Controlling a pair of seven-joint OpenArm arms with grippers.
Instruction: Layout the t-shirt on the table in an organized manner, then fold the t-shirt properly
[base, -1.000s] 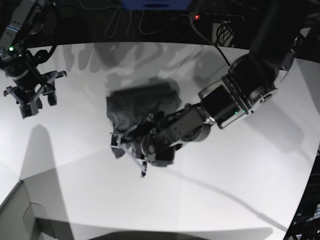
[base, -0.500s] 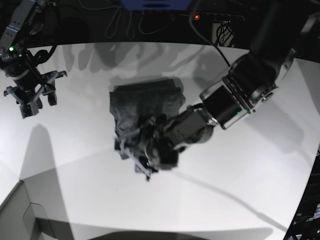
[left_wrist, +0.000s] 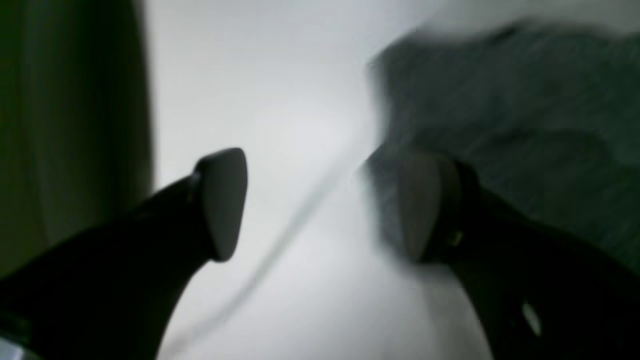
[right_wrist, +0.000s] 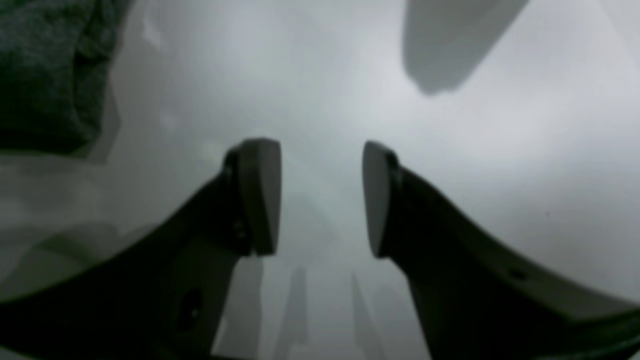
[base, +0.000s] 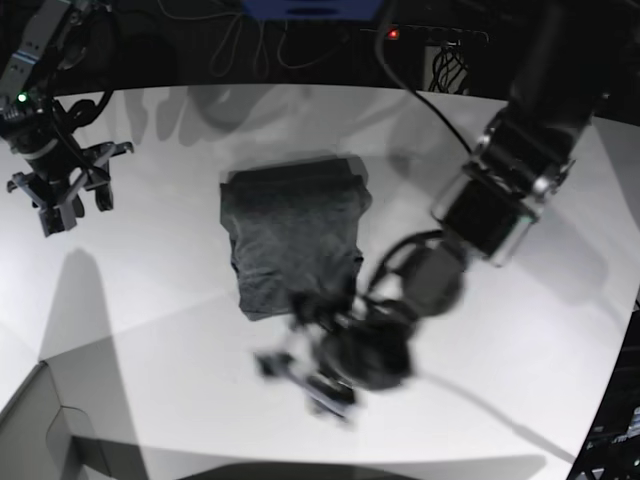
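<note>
Hands (base: 305, 375) (base: 60, 205) gape empty beside folded t-shirt (base: 290, 240).

The t-shirt (base: 290, 235) is a dark charcoal grey with a fine heathered fleck and no print; in the right wrist view (right_wrist: 47, 70) the knit shows a greenish-grey speckle. The tabletop (base: 520, 330) is plain white, crossed by soft grey shadows. The left pincer (left_wrist: 320, 205) is black with matte grey pads (left_wrist: 222, 202), and the right pincer (right_wrist: 320, 197) is likewise black with grey pads (right_wrist: 260, 195). A grey box corner (base: 45, 430) sits at the lower edge. A small red light (base: 394, 34) glows against the black background.
</note>
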